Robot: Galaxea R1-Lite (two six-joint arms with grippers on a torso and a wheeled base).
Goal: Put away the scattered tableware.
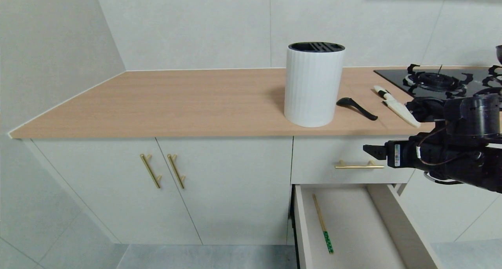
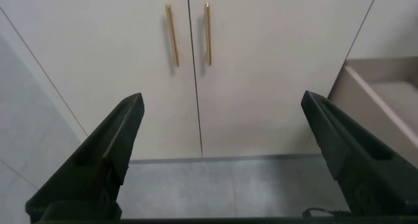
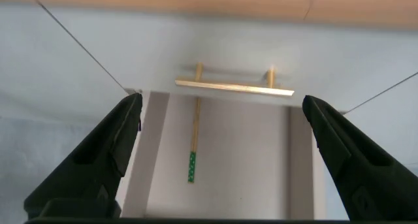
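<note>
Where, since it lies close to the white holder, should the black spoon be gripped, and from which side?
Probably grip the black spoon mid-handle, from above, closing across it. It lies flat on the counter, bowl end beside the white holder, while the handle angles away toward the front edge.

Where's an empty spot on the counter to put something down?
The wide bare stretch of counter from the wall corner to the white holder. It's crowded between the holder and the stove, where the spoon and knife lie.
</note>
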